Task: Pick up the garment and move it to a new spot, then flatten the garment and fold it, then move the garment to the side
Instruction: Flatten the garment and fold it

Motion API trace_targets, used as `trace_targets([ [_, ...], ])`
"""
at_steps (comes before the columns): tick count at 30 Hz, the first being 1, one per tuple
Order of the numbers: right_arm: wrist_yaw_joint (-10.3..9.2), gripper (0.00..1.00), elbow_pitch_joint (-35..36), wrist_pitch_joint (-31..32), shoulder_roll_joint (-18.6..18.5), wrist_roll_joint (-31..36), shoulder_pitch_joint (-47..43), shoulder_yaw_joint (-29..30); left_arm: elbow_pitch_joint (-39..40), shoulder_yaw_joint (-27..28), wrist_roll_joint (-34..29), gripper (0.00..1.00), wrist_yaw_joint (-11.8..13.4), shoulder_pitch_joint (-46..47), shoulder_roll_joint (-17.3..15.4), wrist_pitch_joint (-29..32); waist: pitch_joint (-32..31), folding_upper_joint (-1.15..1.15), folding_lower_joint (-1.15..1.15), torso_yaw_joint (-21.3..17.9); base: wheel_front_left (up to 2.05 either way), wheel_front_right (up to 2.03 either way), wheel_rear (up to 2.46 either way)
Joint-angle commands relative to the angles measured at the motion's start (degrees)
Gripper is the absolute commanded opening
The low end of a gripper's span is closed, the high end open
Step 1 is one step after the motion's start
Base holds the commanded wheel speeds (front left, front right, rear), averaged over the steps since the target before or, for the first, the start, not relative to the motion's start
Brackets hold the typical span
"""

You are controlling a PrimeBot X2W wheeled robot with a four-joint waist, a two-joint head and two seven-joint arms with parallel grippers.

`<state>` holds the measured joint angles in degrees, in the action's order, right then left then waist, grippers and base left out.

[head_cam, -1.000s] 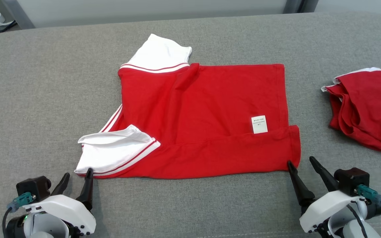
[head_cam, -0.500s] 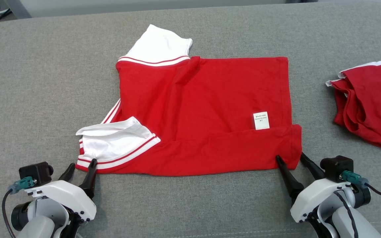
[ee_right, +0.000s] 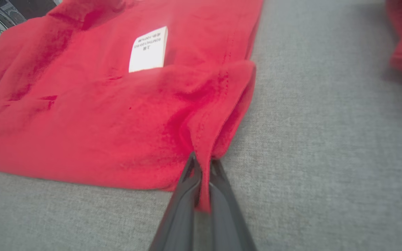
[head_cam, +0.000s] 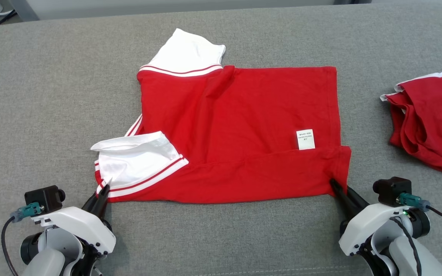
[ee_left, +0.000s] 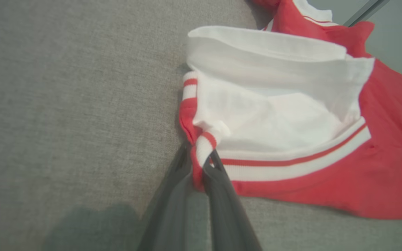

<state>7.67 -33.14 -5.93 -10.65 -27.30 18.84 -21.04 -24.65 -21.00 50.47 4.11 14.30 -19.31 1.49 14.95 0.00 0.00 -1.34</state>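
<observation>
Clamped shut with the left gripper (head_cam: 103, 190) on the striped cuff corner of the near left sleeve (head_cam: 136, 165), the trim nipped between the dark fingers (ee_left: 222, 195) in the left wrist view. Clamped shut likewise with the right gripper (head_cam: 338, 185) on the near right hem corner of the red garment (head_cam: 244, 115), a ridge of cloth puckered up between the jaws. Lay spread over the middle of the grey cushion (head_cam: 52, 96), near strip already doubled over, white label (head_cam: 305, 139) facing up by the right edge, far sleeve (head_cam: 186, 51) poking out at the far left.

Judged as the folding step, both near corners gripped. Called next, most likely, for a release of both corners, and then for both grippers to close again.

Could not tell how many layers sat in either pinch. Could not find the neckline, presumably under the folds. Could not read the label print. Cut off at the right edge: a second red garment (head_cam: 428, 122), crumpled, well apart.
</observation>
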Motion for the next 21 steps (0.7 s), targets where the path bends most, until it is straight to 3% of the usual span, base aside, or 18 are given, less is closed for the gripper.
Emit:
trace_targets([
  [1,-0.19,0.00,1.3,0.9,-1.3,-1.5,-0.1,-1.0,2.1,2.1,0.4,0.00,0.3,-0.4,-1.9,-0.3,-0.1,0.00,0.00,0.2,0.00,0.00,0.00],
  [7,-0.19,0.00,4.9,4.6,-4.0,-5.2,-1.6,0.0,7.1,3.2,0.6,0.00,2.2,-3.9,-3.3,-0.9,-0.4,0.00,0.00,0.9,0.00,0.00,0.00],
  [15,-0.19,0.00,17.7,15.0,-11.0,-10.0,-10.4,6.0,22.1,4.1,-0.5,0.00,8.5,-15.1,-4.9,-1.9,-0.7,0.00,0.00,3.3,0.00,0.00,0.00],
  [21,-0.19,0.00,25.4,19.5,-10.2,-8.4,-18.8,13.2,30.0,3.2,-0.9,0.00,12.5,-22.2,-4.1,-1.9,-0.7,0.00,0.00,4.5,0.00,0.00,0.00],
])
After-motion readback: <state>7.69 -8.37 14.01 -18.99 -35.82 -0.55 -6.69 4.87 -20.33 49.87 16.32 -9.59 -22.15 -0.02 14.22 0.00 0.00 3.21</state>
